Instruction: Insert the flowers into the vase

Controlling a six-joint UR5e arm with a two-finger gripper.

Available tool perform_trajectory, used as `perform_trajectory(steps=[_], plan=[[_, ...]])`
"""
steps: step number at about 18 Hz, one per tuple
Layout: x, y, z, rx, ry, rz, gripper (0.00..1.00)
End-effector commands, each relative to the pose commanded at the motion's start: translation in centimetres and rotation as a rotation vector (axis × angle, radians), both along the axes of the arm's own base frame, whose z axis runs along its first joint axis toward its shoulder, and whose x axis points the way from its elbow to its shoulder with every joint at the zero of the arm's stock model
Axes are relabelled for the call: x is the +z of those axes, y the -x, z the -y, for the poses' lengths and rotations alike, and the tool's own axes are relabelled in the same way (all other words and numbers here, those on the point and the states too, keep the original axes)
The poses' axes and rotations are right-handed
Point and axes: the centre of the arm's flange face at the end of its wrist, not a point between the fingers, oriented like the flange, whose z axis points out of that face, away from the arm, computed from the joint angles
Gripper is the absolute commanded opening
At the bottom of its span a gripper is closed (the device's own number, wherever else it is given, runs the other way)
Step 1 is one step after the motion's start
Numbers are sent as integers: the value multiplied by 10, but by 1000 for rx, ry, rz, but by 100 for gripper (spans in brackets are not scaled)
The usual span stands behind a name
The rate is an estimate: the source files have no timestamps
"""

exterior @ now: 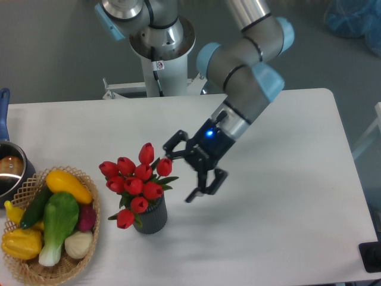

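Here the hand [191, 168] hangs open over the counter [286, 196], arm slanting down from behind, flowers [136, 182] in the vase [152, 218] just beside its fingers.

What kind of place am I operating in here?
Probably a robotics lab or demo bench: a white table, the arm's pedestal base behind it, and props like a wicker basket of toy vegetables.
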Motion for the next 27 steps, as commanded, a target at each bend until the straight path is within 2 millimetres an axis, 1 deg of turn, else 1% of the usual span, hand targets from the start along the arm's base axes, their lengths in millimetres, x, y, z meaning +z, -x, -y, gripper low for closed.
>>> perform_trajectory(steps=[2, 4, 6, 9, 10, 12, 15, 18, 21, 24, 25, 27], plan=[[6, 10, 14, 43, 44, -37, 100], [19, 20, 32, 84, 52, -68, 100], [50, 14, 44, 120, 95, -152, 100], [76, 10, 67, 200, 244, -278, 100], [81, 9, 74, 218, 290, -303, 100], [89, 7, 82, 241, 340, -336, 100], [97, 0, 92, 248, 392, -336, 100], [104, -5, 109, 169, 505, -390, 100], [113, -6, 127, 137, 534, -408, 100], [118, -5, 150, 107, 562, -403, 100], [118, -3, 163, 75, 579, -406, 100], [118, 1, 179, -14, 604, -425, 100]])
